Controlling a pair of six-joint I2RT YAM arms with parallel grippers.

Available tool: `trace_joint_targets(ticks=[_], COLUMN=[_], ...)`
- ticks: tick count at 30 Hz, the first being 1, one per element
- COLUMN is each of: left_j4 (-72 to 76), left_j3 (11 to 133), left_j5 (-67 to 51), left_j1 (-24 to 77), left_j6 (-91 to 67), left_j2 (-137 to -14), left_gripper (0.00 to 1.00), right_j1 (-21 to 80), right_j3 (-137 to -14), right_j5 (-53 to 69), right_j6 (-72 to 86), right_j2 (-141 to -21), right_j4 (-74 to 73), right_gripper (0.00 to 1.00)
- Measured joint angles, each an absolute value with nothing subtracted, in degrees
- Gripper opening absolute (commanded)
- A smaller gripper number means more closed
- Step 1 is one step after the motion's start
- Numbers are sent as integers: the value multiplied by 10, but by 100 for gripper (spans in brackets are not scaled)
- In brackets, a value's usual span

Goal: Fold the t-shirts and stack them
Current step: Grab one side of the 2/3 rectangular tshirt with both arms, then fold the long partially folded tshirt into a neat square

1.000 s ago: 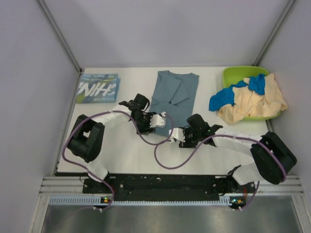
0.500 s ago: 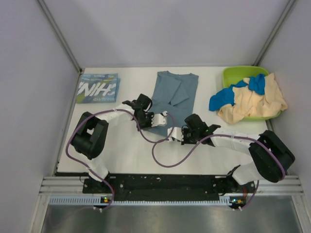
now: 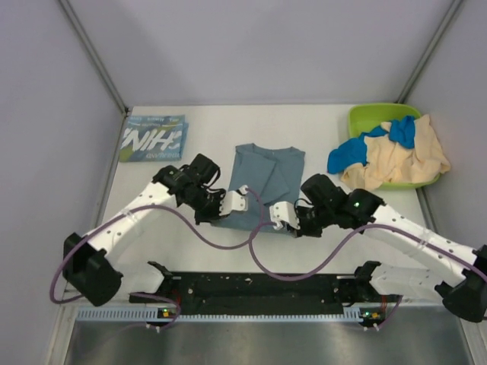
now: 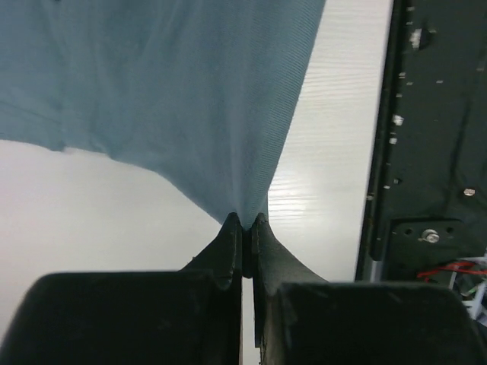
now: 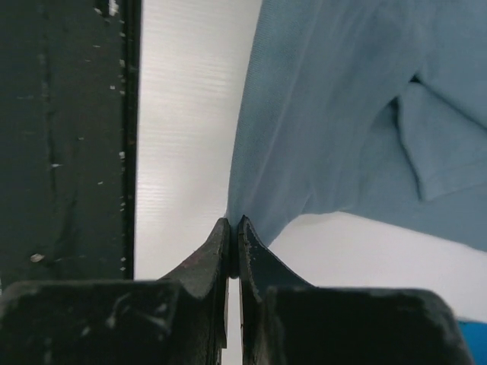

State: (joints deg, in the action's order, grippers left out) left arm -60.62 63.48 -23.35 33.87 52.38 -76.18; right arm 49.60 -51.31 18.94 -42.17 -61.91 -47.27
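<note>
The slate-blue t-shirt (image 3: 262,176) lies mid-table, its near hem pulled up off the surface. My left gripper (image 3: 230,204) is shut on the near left corner of that hem, and the cloth (image 4: 175,91) fans out taut from its tips (image 4: 243,222). My right gripper (image 3: 280,217) is shut on the near right corner, with the shirt (image 5: 342,114) rising from its tips (image 5: 232,223). A folded teal t-shirt (image 3: 152,138) with white letters rests at the far left. A bright blue t-shirt (image 3: 352,153) and a cream one (image 3: 396,163) lie crumpled at the far right.
A lime-green tub (image 3: 374,117) at the far right corner holds the crumpled shirts, which spill over its near rim. Grey walls close in the table on three sides. The black base rail (image 3: 259,287) runs along the near edge, with purple cables looping over the table.
Both grippers closed on the slate-blue shirt's near hem. They drew it toward the near edge and up, so the shirt now lies closer and shorter in view.
</note>
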Motion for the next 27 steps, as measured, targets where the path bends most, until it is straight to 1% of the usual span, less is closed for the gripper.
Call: trace_joint_targets(ticks=[5, 9, 12, 14, 17, 20, 27], left_j4=[-677, -678, -656, -642, -612, -591, -587], left_j3=[653, 712, 747, 778, 838, 904, 1088], left_j5=[-268, -262, -236, -221, -201, -187, -149], left_j1=[348, 348, 346, 339, 315, 295, 275], left_j6=[504, 463, 437, 427, 415, 409, 413], left_j2=[-677, -670, -693, -734, -827, -922, -1132], left_gripper=[0, 0, 0, 0, 0, 0, 0], right_j1=[499, 479, 425, 377, 310, 263, 210], right_j3=[-608, -635, -635, -637, -639, -654, -710], right_j5=[238, 246, 238, 232, 224, 219, 202], right_j6=[-399, -394, -379, -363, -343, -329, -316], right_j2=[-582, -580, -599, -626, -672, -725, -860], right_j4=[-575, -599, -586, -563, -515, -479, -431], right_gripper=[0, 0, 0, 0, 0, 0, 0])
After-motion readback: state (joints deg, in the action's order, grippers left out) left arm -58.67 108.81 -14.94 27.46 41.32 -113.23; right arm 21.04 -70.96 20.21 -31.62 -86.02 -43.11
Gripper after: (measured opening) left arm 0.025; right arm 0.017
